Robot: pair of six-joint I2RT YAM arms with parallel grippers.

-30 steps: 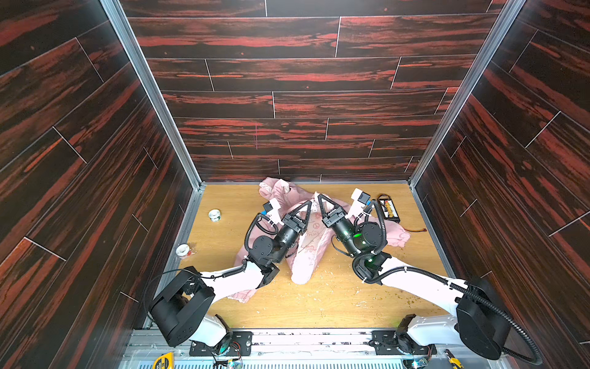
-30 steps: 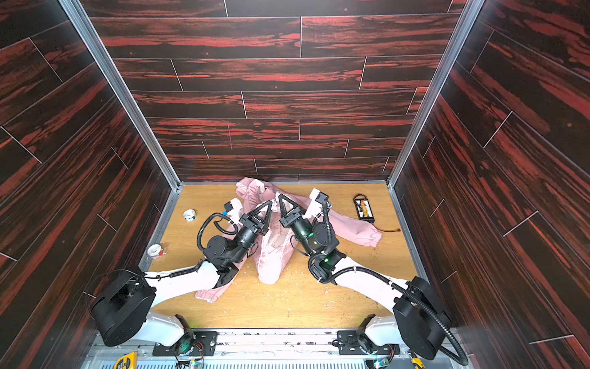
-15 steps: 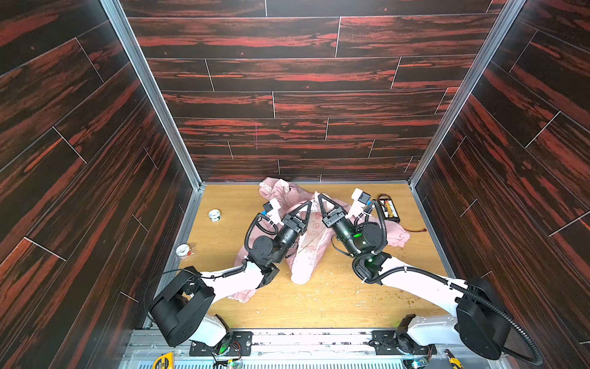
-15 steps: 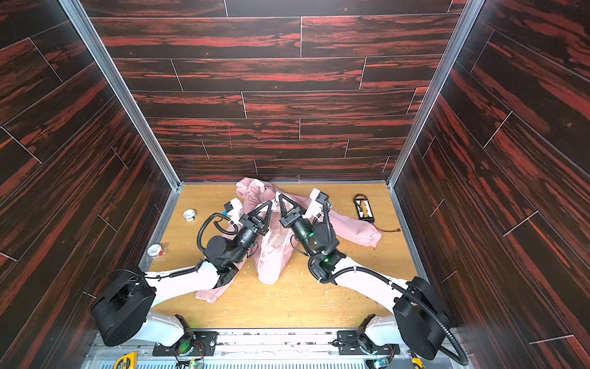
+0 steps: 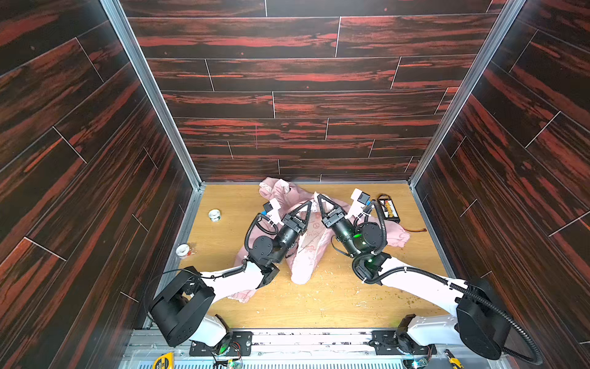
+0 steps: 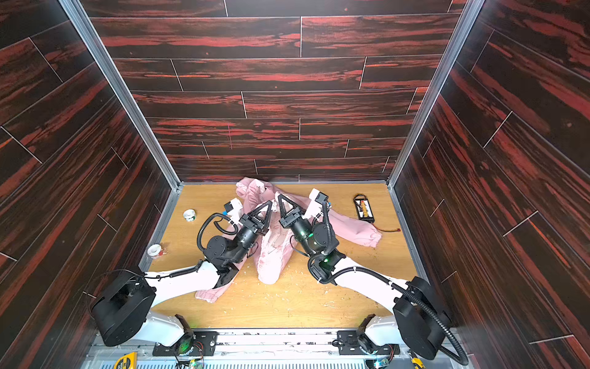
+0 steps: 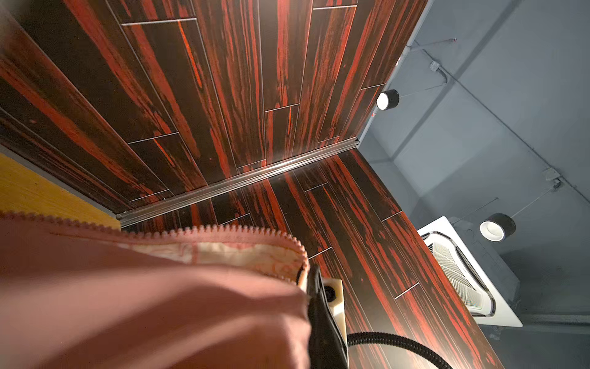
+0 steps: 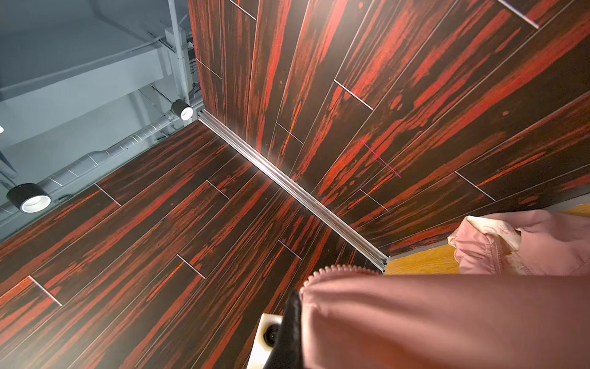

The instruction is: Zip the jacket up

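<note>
Far left of the top views: white roll and a second roll are sitting on the wood tabletop, well apart from the work.

Centre-left: left gripper is clamping fully closed on one front edge of the jacket and holding it raised. Its wrist view is showing zipper teeth running right up to the finger.

Centre-right: right gripper is doing the same on the opposite edge, closed tight on fabric, with teeth showing by its finger in its wrist view. The tips are sitting just beside each other, both aiming up-frame.

Far right: black connector board is lying clear of the jacket.

Jacket is lying mid-table. Its long axis is running top to bottom of the frame, with the hood at the top by the back wall. One sleeve is trailing right; the other is lying lower left under the left arm.

Likely step: mating the two zipper halves. Slider is not visible, so it needs locating first. Both edges should be taut and parallel with end teeth level. Slack is probably going to make them skew.
</note>
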